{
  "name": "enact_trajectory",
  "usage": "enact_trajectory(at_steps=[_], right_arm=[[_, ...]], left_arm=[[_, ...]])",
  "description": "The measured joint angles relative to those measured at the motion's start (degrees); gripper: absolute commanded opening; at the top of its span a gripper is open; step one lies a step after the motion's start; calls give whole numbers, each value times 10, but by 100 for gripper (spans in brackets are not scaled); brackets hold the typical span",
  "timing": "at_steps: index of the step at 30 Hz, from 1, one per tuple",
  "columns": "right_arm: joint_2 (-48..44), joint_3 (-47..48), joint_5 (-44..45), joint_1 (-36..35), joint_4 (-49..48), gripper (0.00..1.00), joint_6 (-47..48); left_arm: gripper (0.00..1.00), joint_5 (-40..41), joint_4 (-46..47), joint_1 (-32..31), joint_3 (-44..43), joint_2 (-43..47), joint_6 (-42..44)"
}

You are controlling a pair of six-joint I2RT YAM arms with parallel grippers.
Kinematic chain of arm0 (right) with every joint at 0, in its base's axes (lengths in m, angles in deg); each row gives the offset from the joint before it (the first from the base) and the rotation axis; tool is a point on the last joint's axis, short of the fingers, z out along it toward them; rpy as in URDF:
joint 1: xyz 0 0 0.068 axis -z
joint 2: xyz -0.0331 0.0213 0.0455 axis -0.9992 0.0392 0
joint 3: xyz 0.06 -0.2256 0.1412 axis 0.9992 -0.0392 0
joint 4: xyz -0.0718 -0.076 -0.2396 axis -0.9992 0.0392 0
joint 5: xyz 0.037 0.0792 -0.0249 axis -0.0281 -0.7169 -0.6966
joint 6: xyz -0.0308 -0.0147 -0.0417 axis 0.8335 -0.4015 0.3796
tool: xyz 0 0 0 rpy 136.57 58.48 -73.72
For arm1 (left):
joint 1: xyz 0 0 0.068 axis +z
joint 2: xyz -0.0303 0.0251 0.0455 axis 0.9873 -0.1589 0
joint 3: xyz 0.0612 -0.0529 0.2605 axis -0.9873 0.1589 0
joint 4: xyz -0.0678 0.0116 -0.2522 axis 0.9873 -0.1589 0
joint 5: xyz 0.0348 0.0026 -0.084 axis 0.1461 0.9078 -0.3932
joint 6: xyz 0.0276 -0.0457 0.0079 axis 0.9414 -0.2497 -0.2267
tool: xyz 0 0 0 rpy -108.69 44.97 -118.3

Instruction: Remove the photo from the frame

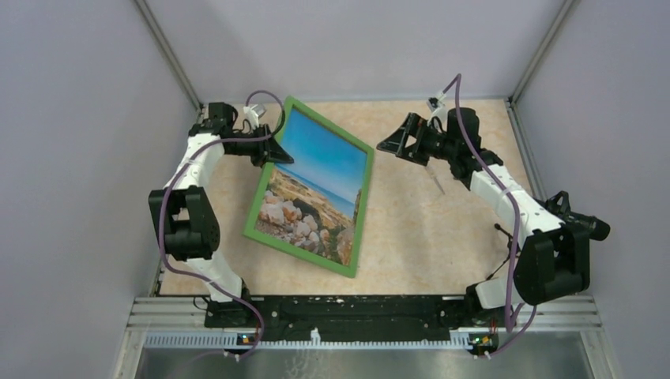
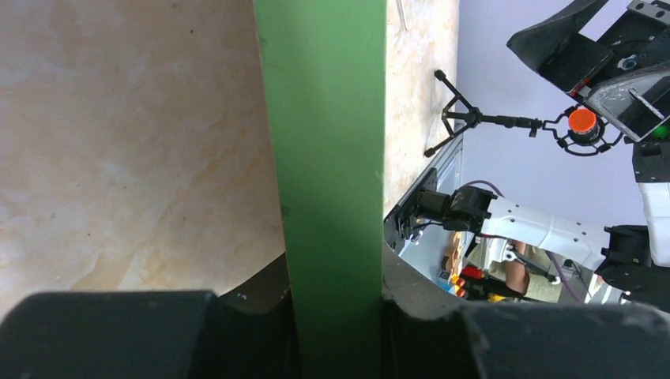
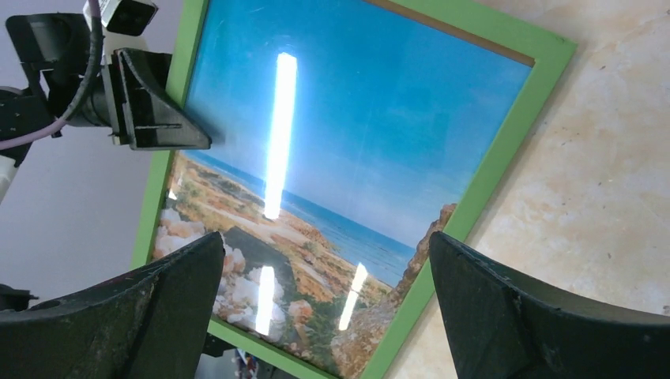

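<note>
The frame (image 1: 296, 251), large with a thin green border, is held tilted over the left half of the table. The photo (image 1: 316, 185) of blue sky, sea and pale rocks sits inside it, facing up and to the right. My left gripper (image 1: 278, 154) is shut on the frame's upper left edge. In the left wrist view the green edge (image 2: 328, 158) runs straight up between the jaws of that gripper (image 2: 336, 316). My right gripper (image 1: 389, 146) hangs open to the right of the frame, apart from it. Its wrist view looks between wide jaws (image 3: 328, 276) onto the glossy photo (image 3: 348, 134) and green border (image 3: 506, 150).
Beige marbled table top (image 1: 427, 229) lies under both arms, with grey walls on three sides. A metal rail (image 1: 355, 320) with the arm bases runs along the near edge. A small black tripod with an orange cap (image 2: 582, 120) shows beyond the table in the left wrist view.
</note>
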Motion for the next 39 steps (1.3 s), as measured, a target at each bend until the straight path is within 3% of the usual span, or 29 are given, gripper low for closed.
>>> enact_trajectory(at_steps=[12, 21, 24, 25, 27, 30, 34, 35, 39], right_arm=[[32, -33, -15, 0, 17, 99, 52], [77, -35, -17, 0, 40, 99, 108], [88, -35, -17, 0, 43, 99, 124], [92, -35, -17, 0, 43, 99, 129], [104, -33, -17, 0, 50, 99, 143], [126, -28, -17, 0, 68, 99, 166], [150, -18, -16, 0, 93, 99, 194], [158, -13, -14, 0, 101, 99, 201], [176, 0, -12, 0, 118, 99, 219]], left_arm=[[0, -76, 296, 50, 305, 18, -76], [1, -72, 475, 56, 344, -63, -126], [7, -49, 503, 53, 353, -72, -136], [10, -40, 511, 52, 356, -74, -139], [34, -19, 522, 50, 360, -75, -141], [54, 15, 523, 49, 364, -75, -137], [85, 64, 471, 50, 348, -54, -135], [89, 82, 456, 49, 340, -44, -126], [91, 176, 386, 49, 303, -15, -76]])
